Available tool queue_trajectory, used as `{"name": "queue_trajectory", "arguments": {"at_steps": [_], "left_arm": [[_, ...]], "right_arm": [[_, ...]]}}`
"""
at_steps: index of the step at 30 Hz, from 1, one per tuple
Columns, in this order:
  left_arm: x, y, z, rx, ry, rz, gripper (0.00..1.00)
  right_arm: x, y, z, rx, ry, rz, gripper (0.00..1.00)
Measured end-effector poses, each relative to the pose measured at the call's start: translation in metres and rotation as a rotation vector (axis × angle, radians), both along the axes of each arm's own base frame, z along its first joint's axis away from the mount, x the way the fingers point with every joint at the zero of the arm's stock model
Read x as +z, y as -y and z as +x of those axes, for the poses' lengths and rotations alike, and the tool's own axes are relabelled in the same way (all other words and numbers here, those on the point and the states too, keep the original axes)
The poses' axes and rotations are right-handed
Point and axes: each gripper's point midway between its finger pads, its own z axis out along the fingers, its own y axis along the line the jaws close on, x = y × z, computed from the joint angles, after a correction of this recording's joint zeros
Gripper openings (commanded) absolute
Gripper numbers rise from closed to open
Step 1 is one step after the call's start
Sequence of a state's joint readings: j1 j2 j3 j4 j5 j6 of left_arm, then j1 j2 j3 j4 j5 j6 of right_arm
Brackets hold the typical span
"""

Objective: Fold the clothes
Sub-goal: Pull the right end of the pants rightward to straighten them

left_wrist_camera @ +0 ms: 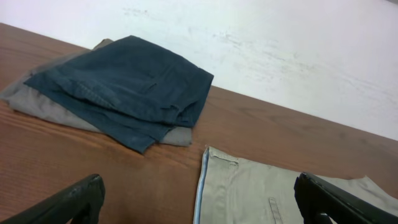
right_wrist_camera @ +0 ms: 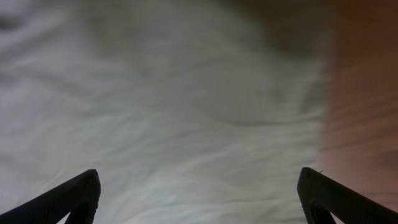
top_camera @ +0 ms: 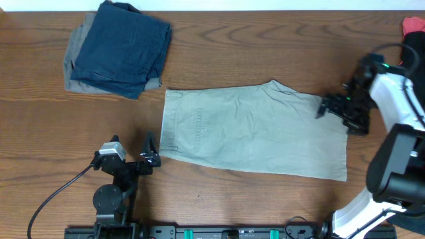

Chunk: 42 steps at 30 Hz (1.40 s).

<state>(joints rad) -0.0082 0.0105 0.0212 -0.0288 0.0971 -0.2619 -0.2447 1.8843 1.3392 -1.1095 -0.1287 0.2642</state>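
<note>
A pale khaki-green pair of shorts (top_camera: pixel 252 133) lies flat across the middle of the table, waistband to the left. It also shows in the left wrist view (left_wrist_camera: pixel 261 193) and fills the right wrist view (right_wrist_camera: pixel 186 112). A folded stack with a navy garment (top_camera: pixel 123 46) on a grey one (top_camera: pixel 74 70) sits at the back left; it also shows in the left wrist view (left_wrist_camera: pixel 124 87). My left gripper (top_camera: pixel 150 154) is open, just off the waistband's front corner. My right gripper (top_camera: pixel 332 109) is open and empty, hovering over the shorts' right end.
A red object (top_camera: pixel 413 25) shows at the back right corner. The wooden table (top_camera: pixel 265 53) runs to a pale wall edge behind the stack. A black cable (top_camera: pixel 60 192) trails from the left gripper's wrist at the front.
</note>
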Motion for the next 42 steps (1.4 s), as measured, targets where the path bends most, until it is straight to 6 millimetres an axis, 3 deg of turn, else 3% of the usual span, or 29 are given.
{"name": "queue_trajectory", "arguments": {"at_steps": [5, 10, 16, 18, 20, 23, 25, 31, 35, 42], "left_arm": [[0.000, 0.000, 0.000, 0.000, 0.000, 0.000, 0.98], [0.000, 0.000, 0.000, 0.000, 0.000, 0.000, 0.98], [0.000, 0.000, 0.000, 0.000, 0.000, 0.000, 0.98], [0.000, 0.000, 0.000, 0.000, 0.000, 0.000, 0.98], [0.000, 0.000, 0.000, 0.000, 0.000, 0.000, 0.98], [0.000, 0.000, 0.000, 0.000, 0.000, 0.000, 0.98], [0.000, 0.000, 0.000, 0.000, 0.000, 0.000, 0.98], [0.000, 0.000, 0.000, 0.000, 0.000, 0.000, 0.98], [0.000, 0.000, 0.000, 0.000, 0.000, 0.000, 0.98], [0.000, 0.000, 0.000, 0.000, 0.000, 0.000, 0.98]], "right_arm": [[-0.009, 0.048, -0.008, -0.120, 0.028, -0.018, 0.99], [-0.015, 0.073, -0.009, -0.142, 0.075, -0.031, 0.99], [-0.042, 0.058, -0.011, -0.068, 0.134, 0.035, 0.97], [-0.041, 0.056, -0.008, -0.051, 0.165, 0.041, 0.94], [-0.042, 0.055, -0.008, -0.042, 0.179, 0.039, 0.86], [-0.043, 0.053, -0.007, -0.021, 0.198, 0.045, 0.54], [-0.045, 0.050, -0.008, -0.018, 0.203, 0.059, 0.41], [-0.047, 0.038, -0.009, -0.013, 0.216, 0.112, 0.25], [-0.049, 0.030, -0.007, 0.004, 0.223, 0.131, 0.01], [-0.049, 0.025, 0.005, 0.023, 0.273, 0.131, 0.01]]}}
